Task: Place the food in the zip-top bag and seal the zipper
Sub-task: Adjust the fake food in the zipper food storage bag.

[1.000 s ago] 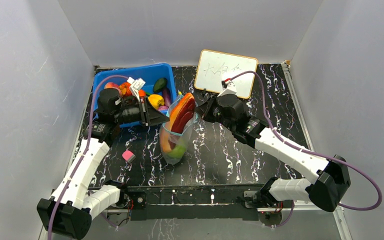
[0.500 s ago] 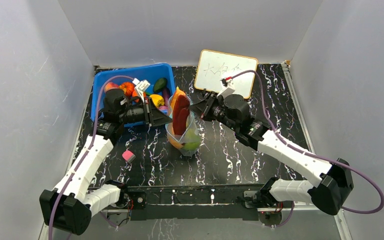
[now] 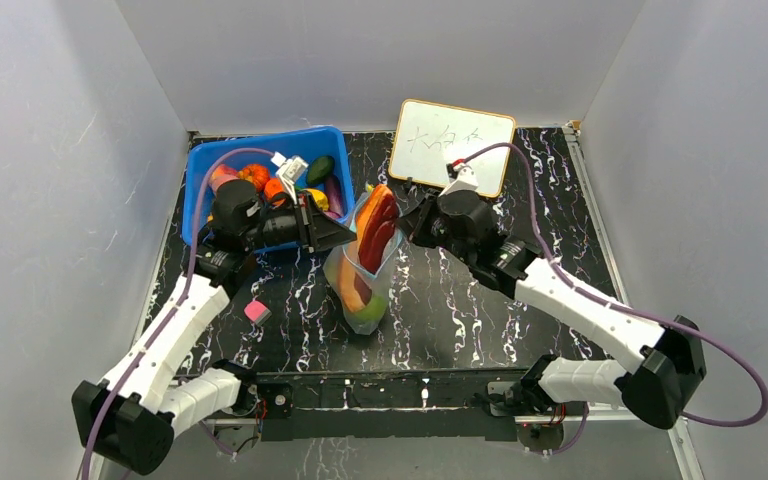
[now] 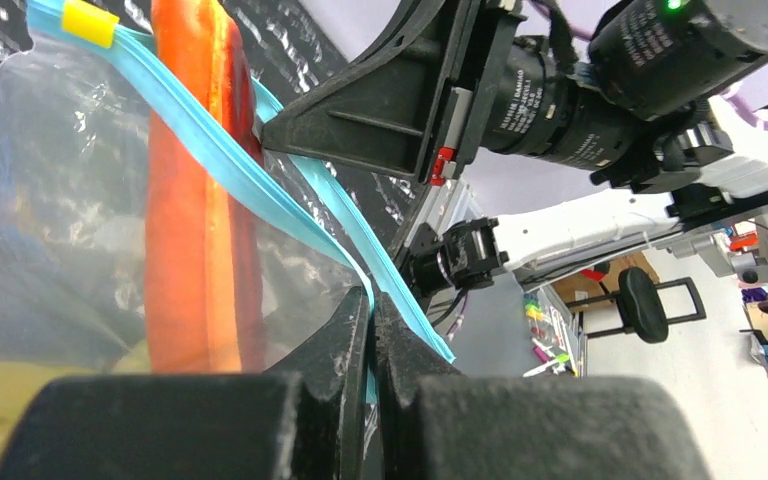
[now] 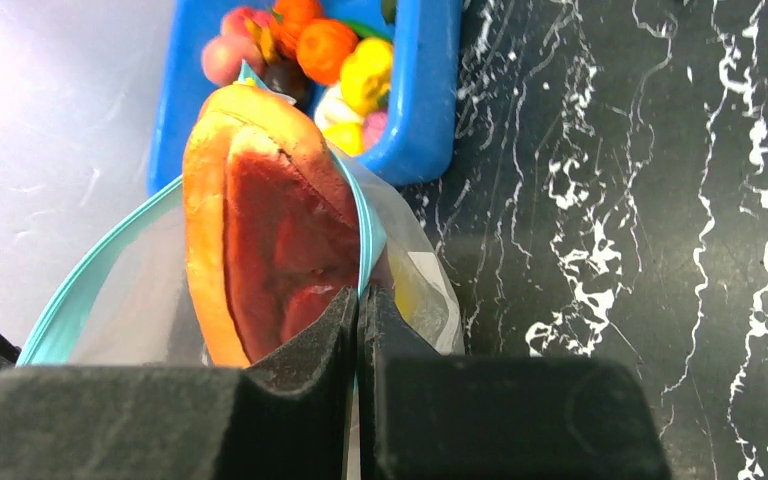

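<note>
Standing just right of one blue plastic bin (image 3: 198,170), one clear crinkly zip-top bag (image 3: 364,285) is seen, one orange-and-dark-red long slice (image 3: 376,228) poking from its mouth. Its blue-teal zipper strip (image 4: 205,145) is pinched at opposite sides by two tightly pressed pairs: left fingers (image 4: 352,345) and right fingers (image 5: 338,340).

left arm (image 3: 175,330) and right arm (image 3: 580,305): white shells, black joints. purple cable (image 3: 730,348) runs along each. left gripper (image 3: 350,238), right gripper (image 3: 405,224): black, wedge-shaped. black base rail (image 3: 390,392)
</note>
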You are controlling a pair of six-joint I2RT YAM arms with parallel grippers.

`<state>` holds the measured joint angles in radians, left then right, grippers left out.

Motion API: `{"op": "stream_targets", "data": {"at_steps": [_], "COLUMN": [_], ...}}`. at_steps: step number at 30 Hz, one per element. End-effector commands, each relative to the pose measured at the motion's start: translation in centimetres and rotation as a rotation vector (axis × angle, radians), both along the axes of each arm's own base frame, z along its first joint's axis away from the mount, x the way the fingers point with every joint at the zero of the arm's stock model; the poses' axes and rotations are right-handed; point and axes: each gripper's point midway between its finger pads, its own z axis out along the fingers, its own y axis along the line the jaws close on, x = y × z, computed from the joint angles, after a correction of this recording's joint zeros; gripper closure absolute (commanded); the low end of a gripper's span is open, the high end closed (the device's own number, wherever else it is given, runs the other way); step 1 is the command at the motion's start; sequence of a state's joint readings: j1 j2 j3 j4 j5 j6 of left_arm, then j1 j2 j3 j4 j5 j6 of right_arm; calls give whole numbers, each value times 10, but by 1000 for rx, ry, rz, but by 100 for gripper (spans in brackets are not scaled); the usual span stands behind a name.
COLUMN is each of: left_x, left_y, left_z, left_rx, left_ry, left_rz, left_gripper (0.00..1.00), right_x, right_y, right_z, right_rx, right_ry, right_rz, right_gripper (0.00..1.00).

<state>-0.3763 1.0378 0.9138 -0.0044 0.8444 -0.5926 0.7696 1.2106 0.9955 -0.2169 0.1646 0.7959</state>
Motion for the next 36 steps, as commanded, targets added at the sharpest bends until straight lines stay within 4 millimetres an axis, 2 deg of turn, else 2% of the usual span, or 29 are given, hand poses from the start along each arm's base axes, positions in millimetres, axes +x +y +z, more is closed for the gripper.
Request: {"op": "stream_targets", "data": {"at_steps": [1, 7, 10, 14, 20, 26, 31, 36], "left_x": [-8, 7, 10, 13, 31, 39, 31, 35], "left_y": [2, 13, 20, 25, 30, 35, 38, 40], "left_z": [46, -1, -12, -14, -26, -38, -31, -32], "left_rx": [-102, 86, 148, 196, 279, 358, 361, 351], "left_ry": [-140, -73, -77, -104, -108, -108, -153, -95], "left_rz": [16, 89, 112, 132, 170, 162, 145, 196], "left_gripper": [100, 100, 91, 78, 59, 57, 55, 48], "right_x": [1, -18, -25, -33, -35, -34, -35, -35], "right_y": [-5, 12, 15, 19, 23, 23, 23, 25], "right_z": [73, 83, 86, 91, 92, 93, 96, 93], "right_rx": [112, 188, 191, 196, 170, 165, 164, 166], "right_ry": [-172, -231, -273, -327, -341, -343, -344, -336], "right_rz": [-7, 141, 192, 259, 297, 295, 297, 303], "right_gripper": [100, 100, 100, 100, 100, 100, 100, 100]}}
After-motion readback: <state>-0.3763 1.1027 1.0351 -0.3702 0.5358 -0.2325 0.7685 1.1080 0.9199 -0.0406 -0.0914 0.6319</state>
